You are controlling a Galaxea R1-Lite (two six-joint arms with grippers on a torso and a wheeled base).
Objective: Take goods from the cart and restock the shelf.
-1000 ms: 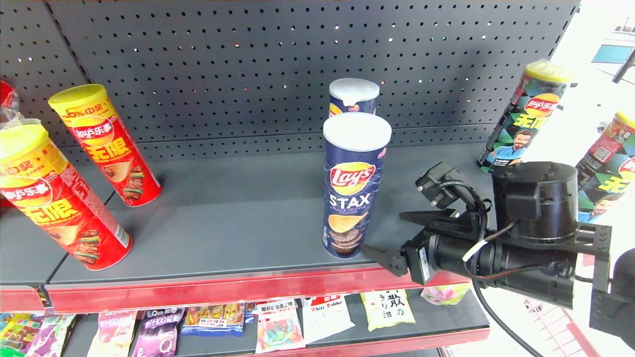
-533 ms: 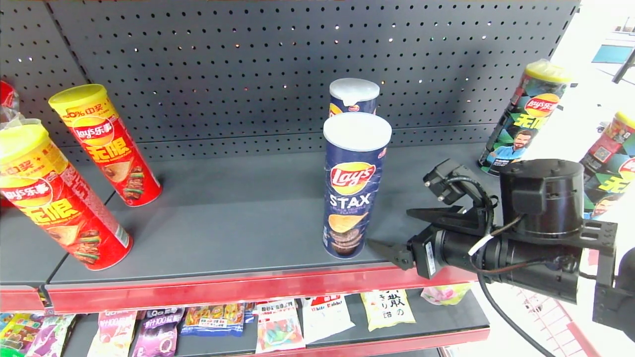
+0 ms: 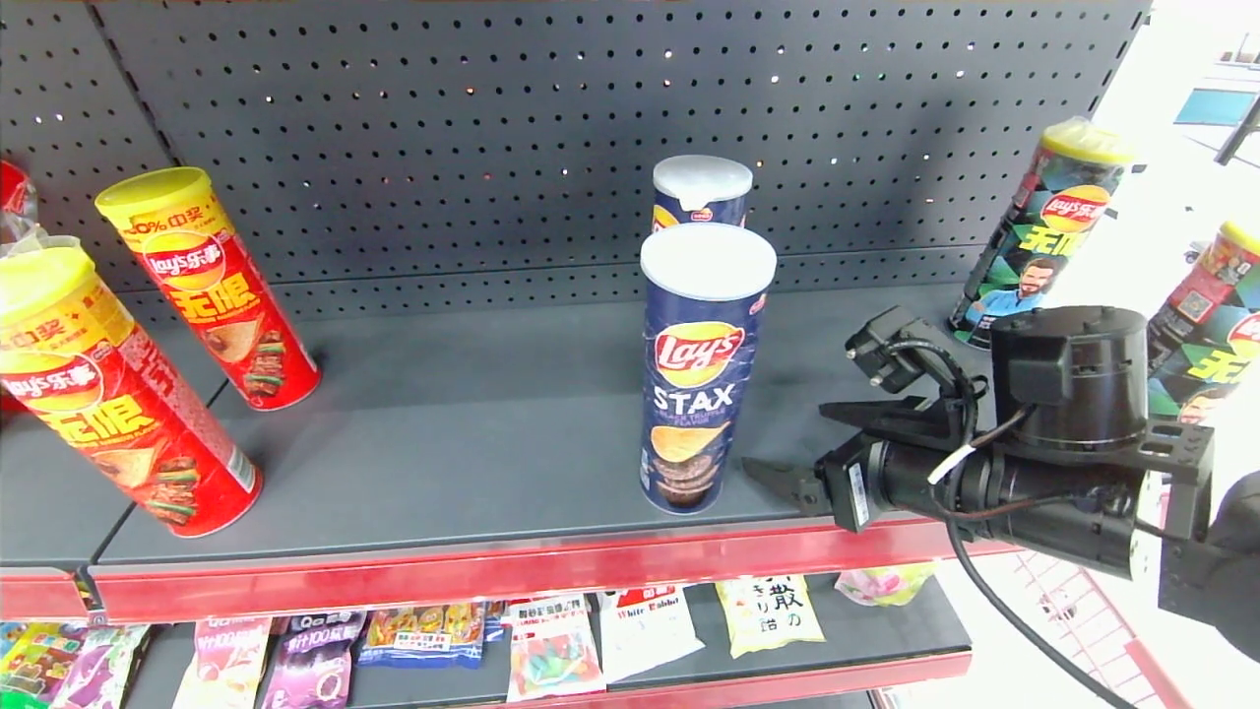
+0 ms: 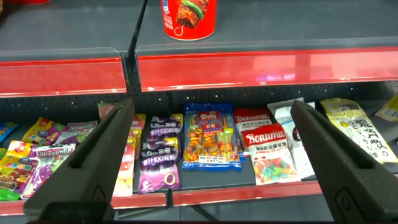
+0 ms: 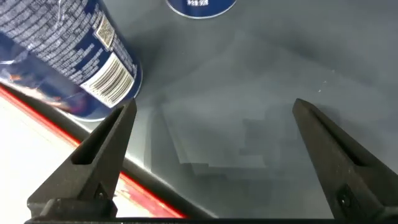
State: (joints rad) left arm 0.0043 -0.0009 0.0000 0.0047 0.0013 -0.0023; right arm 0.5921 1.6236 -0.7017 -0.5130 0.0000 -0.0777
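**Mia:** Grey shelf (image 3: pixel 472 443) with a red front edge, what stood on it?

**Ben:** Red cans (image 3: pixel 212 286) stood on the left. A blue can (image 3: pixel 701 374) stood near the front edge, with another blue can (image 3: pixel 702 189) behind it.

**Mia:** And the right gripper (image 3: pixel 787 438)?

**Ben:** It was wide open just beside the blue can, holding nothing. The left gripper (image 4: pixel 211 106) was open too, facing the snack bags (image 4: pixel 211 146) lower down.

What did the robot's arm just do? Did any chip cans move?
The right end effector, open and empty, drew back to the robot's right, away from the front blue can. That can stayed upright on the shelf, and nothing else moved.
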